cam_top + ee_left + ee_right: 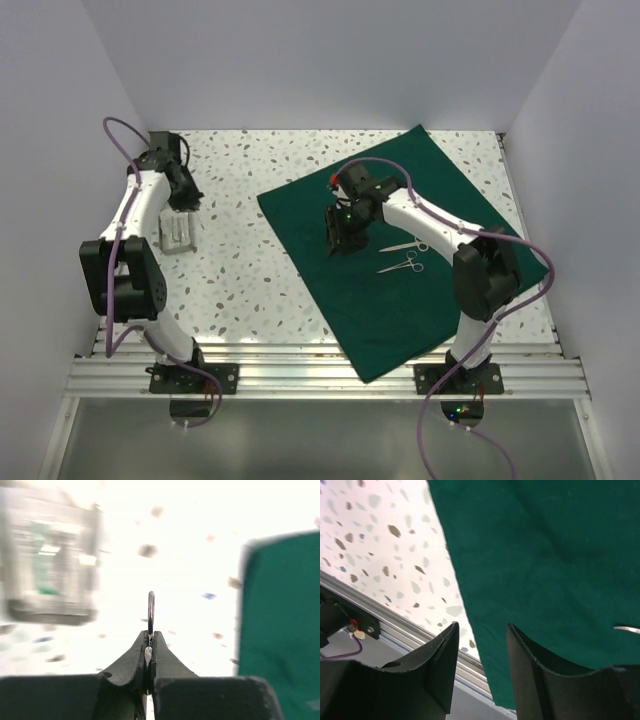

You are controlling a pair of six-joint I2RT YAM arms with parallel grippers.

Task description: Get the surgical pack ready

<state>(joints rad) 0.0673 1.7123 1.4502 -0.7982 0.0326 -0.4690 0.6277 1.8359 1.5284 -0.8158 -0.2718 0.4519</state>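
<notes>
The dark green cloth drape (340,290) lies spread flat on the right half of the table, turned so that its corners point to the far wall and the near rail. One corner hangs over the near edge. Two silver forceps (403,266) lie on it side by side, near its middle.

The right gripper (340,240) hovers over the left part of the drape. In its wrist view the right gripper (482,627) has its fingers (445,655) spread with a gap between them and nothing in it. Below them, the drape's (545,555) left edge runs across the speckled top.

Well to the left of the drape, a small steel tray (165,235) sits on the bare surface. The left gripper (188,200) is just beyond it. In the left wrist view the left gripper (150,645) is clenched on a thin silver instrument (151,611), seen edge-on. The tray (50,612) shows as a blur to the left and the drape (280,620) to the right.

The table (250,290) is white with grey and brown terrazzo flecks. An aluminium rail (320,365) bearing both arm bases runs along its near side. Plain pale walls (320,60) close it in at the back and on both sides.
</notes>
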